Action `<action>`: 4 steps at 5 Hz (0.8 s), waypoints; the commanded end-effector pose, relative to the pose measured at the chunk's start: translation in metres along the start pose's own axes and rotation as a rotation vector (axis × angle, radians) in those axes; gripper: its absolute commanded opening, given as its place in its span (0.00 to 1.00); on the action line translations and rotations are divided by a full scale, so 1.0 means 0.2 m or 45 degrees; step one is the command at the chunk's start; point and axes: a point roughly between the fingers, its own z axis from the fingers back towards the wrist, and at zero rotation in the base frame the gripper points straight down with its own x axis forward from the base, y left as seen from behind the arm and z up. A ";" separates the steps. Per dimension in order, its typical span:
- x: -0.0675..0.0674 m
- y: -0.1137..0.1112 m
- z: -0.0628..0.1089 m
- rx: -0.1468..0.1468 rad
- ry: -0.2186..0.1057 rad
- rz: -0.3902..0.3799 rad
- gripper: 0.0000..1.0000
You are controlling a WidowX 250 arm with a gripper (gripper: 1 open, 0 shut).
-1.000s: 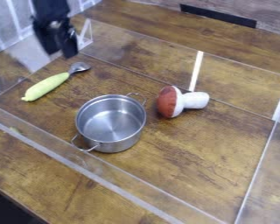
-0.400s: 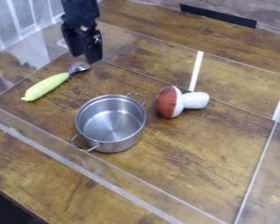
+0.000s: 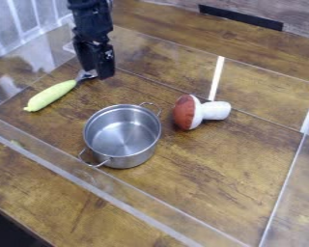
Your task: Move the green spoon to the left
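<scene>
Camera view from over the table: the green spoon (image 3: 54, 94) lies flat near the left edge of the wooden surface (image 3: 235, 183), toward the far left corner. Its long axis runs on a diagonal, the thick yellow-green handle pointing down toward the left edge and the small silver end pointing up and to the right, toward the far edge. That metal end sits right under the dark gripper (image 3: 93, 69), so I can't make it out clearly. The gripper hangs pointing straight down over that end of the spoon, its jaws spread as wide as they go and with nothing between them; whether the fingertips touch the spoon or the wood I cannot tell.

Nearer the middle of the surface stands a steel pot (image 3: 123, 134), upright and hollow side up, with small handles at its rim. Just to its right a red-brown mushroom toy (image 3: 196, 111) lies on its side, white stem pointing right. A pale thin stick (image 3: 216, 77) rises behind it.

Clear plastic walls (image 3: 183, 214) fence the boards along the near and right edges. Beyond the far left corner, pale upright slats (image 3: 13, 27) show.
</scene>
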 end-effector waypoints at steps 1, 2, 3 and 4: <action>0.03 0.05 0.14 0.051 -0.080 -0.013 1.00; 0.02 0.10 0.16 0.040 -0.088 0.002 0.00; 0.00 0.19 0.10 0.022 -0.107 0.076 0.00; -0.03 0.25 0.08 0.002 -0.116 0.139 0.00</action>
